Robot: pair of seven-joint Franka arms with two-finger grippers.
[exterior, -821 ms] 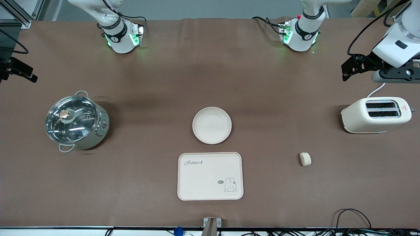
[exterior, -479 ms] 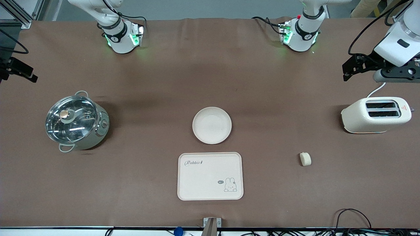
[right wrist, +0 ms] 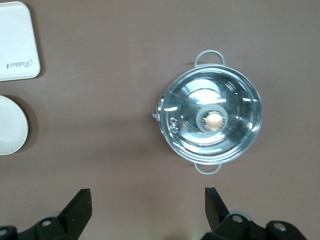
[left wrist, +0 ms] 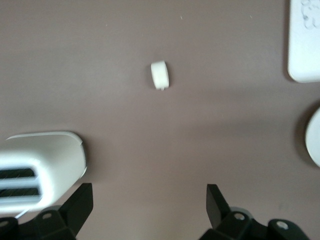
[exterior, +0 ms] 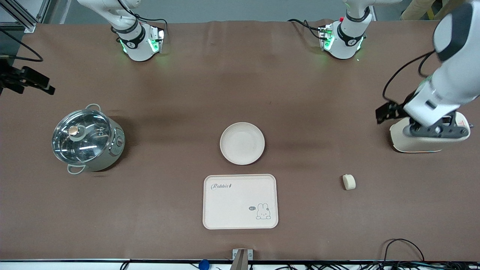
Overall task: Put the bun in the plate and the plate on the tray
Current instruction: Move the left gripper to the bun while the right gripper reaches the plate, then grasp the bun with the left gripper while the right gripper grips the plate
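Note:
The bun (exterior: 348, 182) lies on the brown table, nearer the front camera than the toaster, and shows in the left wrist view (left wrist: 160, 75). The round plate (exterior: 242, 143) sits mid-table, empty. The Rabbit tray (exterior: 240, 201) lies just nearer the camera than the plate, also empty. My left gripper (left wrist: 148, 192) is open and empty, up in the air beside the toaster, with the bun ahead of it. My right gripper (right wrist: 146, 197) is open and empty, over bare table near the pot at the right arm's end.
A cream toaster (exterior: 429, 140) stands at the left arm's end, partly covered by the left arm (exterior: 446, 90). A steel pot with a glass lid (exterior: 88, 139) stands at the right arm's end. Cables lie along the table's front edge.
The left arm has swung down toward the front camera and now hangs over the toaster. The right gripper has shifted slightly toward the table's middle. Bun, plate and tray have not moved.

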